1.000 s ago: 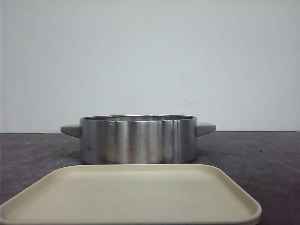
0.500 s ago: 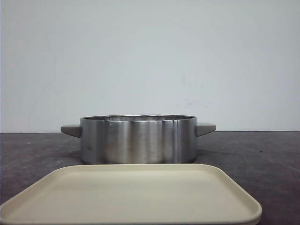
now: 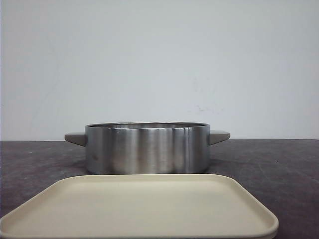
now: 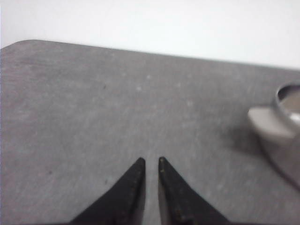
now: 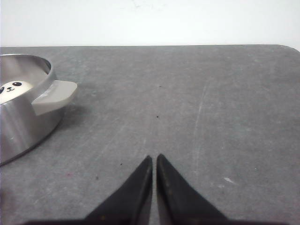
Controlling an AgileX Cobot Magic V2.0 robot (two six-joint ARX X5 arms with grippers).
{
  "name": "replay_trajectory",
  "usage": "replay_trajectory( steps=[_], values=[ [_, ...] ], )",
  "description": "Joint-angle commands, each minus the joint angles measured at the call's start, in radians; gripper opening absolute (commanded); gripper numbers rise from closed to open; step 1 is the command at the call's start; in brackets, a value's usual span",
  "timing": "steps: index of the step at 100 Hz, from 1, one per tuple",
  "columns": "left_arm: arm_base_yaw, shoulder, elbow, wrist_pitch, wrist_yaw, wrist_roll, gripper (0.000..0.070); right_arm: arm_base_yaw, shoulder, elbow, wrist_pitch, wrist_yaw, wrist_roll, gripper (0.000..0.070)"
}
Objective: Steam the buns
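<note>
A steel pot (image 3: 147, 148) with grey side handles stands on the dark table behind a cream tray (image 3: 139, 206). The tray holds nothing. In the right wrist view one white panda-faced bun (image 5: 13, 90) shows inside the pot (image 5: 23, 122); the other buns are hidden. My left gripper (image 4: 150, 160) is shut and empty over bare table, with the pot's handle (image 4: 269, 124) off to one side. My right gripper (image 5: 154, 157) is shut and empty over bare table beside the pot's other handle (image 5: 54, 96). Neither gripper shows in the front view.
The grey table (image 3: 279, 164) runs back to a white wall (image 3: 159, 59). Its rounded corners show in both wrist views.
</note>
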Motion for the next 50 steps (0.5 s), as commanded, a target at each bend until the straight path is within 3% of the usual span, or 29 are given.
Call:
replay_trajectory(
  steps=[1,24,50],
  values=[
    [0.006,-0.002,-0.009,0.014,-0.003,0.041,0.0000,-0.002,-0.001,-0.003,0.013,0.000,0.010,0.0008],
    [0.005,-0.002,-0.076,0.035,0.002,0.016,0.0000,-0.002,-0.001,-0.003,0.013,0.000,0.010,0.0008],
    [0.005,-0.003,-0.088,0.074,0.002,0.051,0.0000,-0.002,-0.001,-0.003,0.012,0.000,0.010,0.0008]
  ],
)
